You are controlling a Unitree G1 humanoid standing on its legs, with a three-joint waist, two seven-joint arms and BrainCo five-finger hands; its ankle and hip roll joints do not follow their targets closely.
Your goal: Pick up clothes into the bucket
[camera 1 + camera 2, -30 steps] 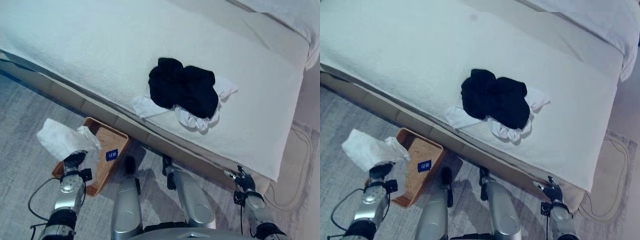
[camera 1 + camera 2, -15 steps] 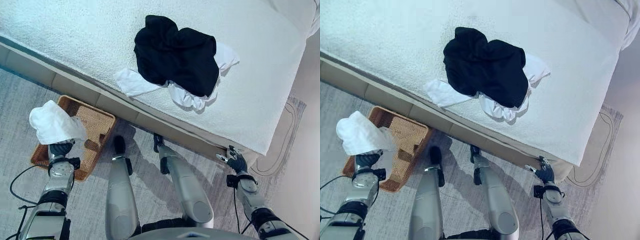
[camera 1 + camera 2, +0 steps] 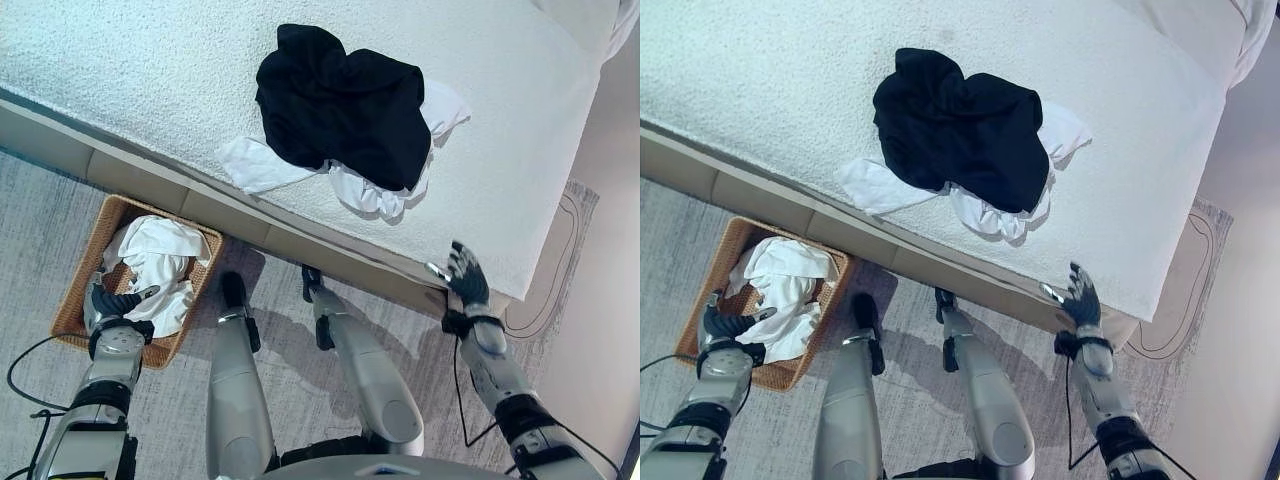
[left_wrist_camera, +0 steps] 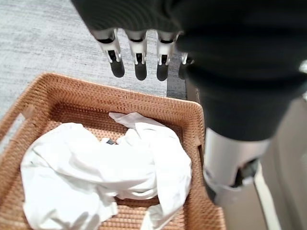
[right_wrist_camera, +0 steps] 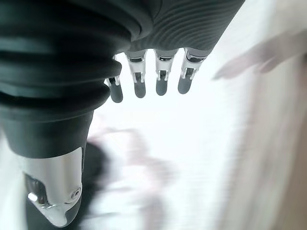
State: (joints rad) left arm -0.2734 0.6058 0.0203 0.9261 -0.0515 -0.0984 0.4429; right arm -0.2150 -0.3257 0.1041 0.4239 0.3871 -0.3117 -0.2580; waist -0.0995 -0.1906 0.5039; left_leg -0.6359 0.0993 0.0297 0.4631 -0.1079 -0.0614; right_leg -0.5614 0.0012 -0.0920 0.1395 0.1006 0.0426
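- The left hand (image 3: 112, 305) hangs over the near edge of the wicker basket (image 3: 76, 290) on the floor to the left, its fingers (image 4: 139, 55) straight, spread and holding nothing.
- Just beyond those fingertips, a crumpled white garment (image 4: 110, 175) lies loose inside the basket, so one piece of laundry looks delivered.
- The right hand (image 3: 466, 280) is raised at the near right corner of the bed (image 3: 130, 90), at the mattress edge; its fingers (image 5: 160, 74) are straight and apart, touching no cloth.
- The rest of the task's clothes sit on the bed: a black garment (image 3: 340, 100) heaped on top of white clothes (image 3: 375, 190) that poke out from under it on its near and right sides.
- The relation that matters: the pile lies far and to the left of the right hand, and far and well to the right of the left hand, up on the mattress.
- The heap's long axis runs roughly left to right, along the bed's near edge.
- By my judgement the right hand is the nearer one; the left is lower, at floor level by the basket.
- A white flap (image 3: 255, 165) trails from the pile's near left side toward the bed edge, probably the easiest part for either hand to catch.
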